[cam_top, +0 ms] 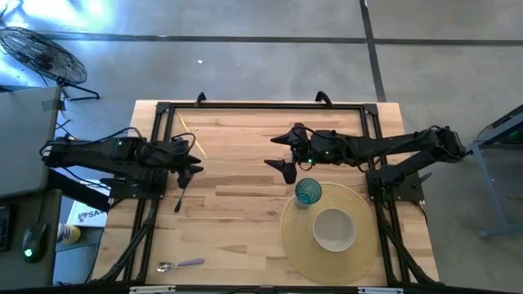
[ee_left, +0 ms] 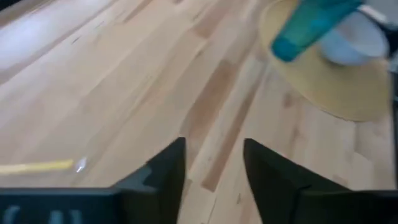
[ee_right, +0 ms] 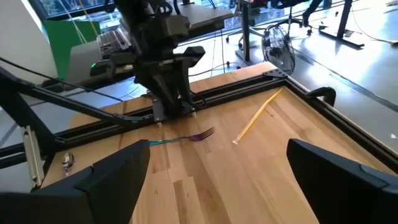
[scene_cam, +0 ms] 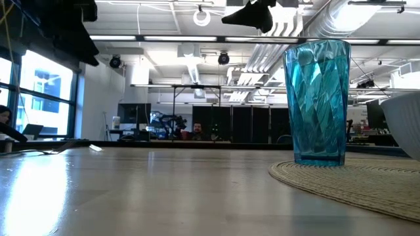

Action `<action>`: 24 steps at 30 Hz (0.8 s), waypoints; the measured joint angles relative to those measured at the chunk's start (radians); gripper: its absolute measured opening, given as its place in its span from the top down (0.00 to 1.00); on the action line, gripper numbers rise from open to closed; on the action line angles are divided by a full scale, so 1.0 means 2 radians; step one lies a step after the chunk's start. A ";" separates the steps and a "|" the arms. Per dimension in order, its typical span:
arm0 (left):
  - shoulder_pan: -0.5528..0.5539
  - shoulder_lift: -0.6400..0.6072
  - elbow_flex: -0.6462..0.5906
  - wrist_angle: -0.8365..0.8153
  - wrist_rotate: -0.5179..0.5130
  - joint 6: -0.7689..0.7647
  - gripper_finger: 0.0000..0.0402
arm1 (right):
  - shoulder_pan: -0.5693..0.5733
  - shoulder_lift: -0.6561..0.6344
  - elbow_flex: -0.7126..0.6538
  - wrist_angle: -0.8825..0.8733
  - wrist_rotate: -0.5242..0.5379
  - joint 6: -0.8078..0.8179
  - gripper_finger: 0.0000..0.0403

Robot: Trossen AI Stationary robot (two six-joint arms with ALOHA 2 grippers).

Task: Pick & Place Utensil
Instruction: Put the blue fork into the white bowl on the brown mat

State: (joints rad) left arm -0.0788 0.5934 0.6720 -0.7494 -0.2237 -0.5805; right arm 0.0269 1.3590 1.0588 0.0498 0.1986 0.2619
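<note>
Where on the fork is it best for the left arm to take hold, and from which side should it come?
Probably at the middle of the handle, coming straight down from above. The fork lies flat on the wooden table, so only the thin handle's two long edges offer opposing faces. The left tool hangs well above it, fingers open; they should close across the handle, away from the tines.

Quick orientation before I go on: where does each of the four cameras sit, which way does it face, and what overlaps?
High: overhead, straight down; both arms, spoon, placemat.
Low: table height, level toward the room; blue cup, an arm above.
Left wrist: past its own open fingers across the wood to the cup and placemat.
Right wrist: past its open fingers toward the left gripper, fork.
Shared: high, low and left wrist all show the cup.
</note>
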 joint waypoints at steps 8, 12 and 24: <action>0.000 0.026 0.002 -0.008 -0.035 -0.022 0.51 | 0.000 0.000 0.000 0.000 0.000 0.000 0.07; 0.000 0.035 0.002 -0.015 -0.025 -0.043 0.51 | 0.000 0.000 0.000 0.000 0.000 0.000 0.07; 0.000 0.146 0.002 -0.164 -0.007 -0.207 0.37 | 0.000 0.000 0.000 0.000 0.000 -0.017 0.07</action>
State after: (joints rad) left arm -0.0788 0.8859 0.6765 -1.0782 -0.2371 -0.9951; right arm 0.0269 1.3590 1.0588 0.0498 0.1993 0.2276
